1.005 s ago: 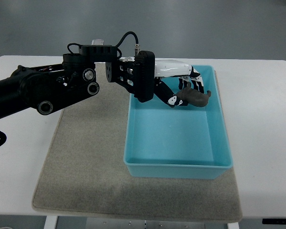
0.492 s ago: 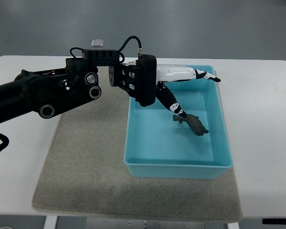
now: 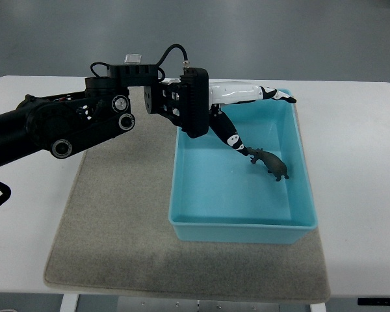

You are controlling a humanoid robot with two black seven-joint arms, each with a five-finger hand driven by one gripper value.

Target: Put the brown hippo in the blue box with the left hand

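A small brown hippo (image 3: 271, 163) lies on the floor of the blue box (image 3: 240, 224), toward its right wall. My left hand (image 3: 250, 120) reaches over the box's back part from a black arm that enters at the picture's left. Its fingers (image 3: 276, 96) are stretched out straight and the thumb points down toward the hippo, just short of it. The hand is open and holds nothing.
The blue box sits on a grey-beige mat (image 3: 117, 221) on a white table (image 3: 357, 162). The black forearm (image 3: 65, 123) crosses the mat's back left corner. The table's edge runs close at the front.
One second ago the hand held the hippo above the box. It let go, the hippo dropped to the box floor and shifted slightly right, and the fingers straightened.
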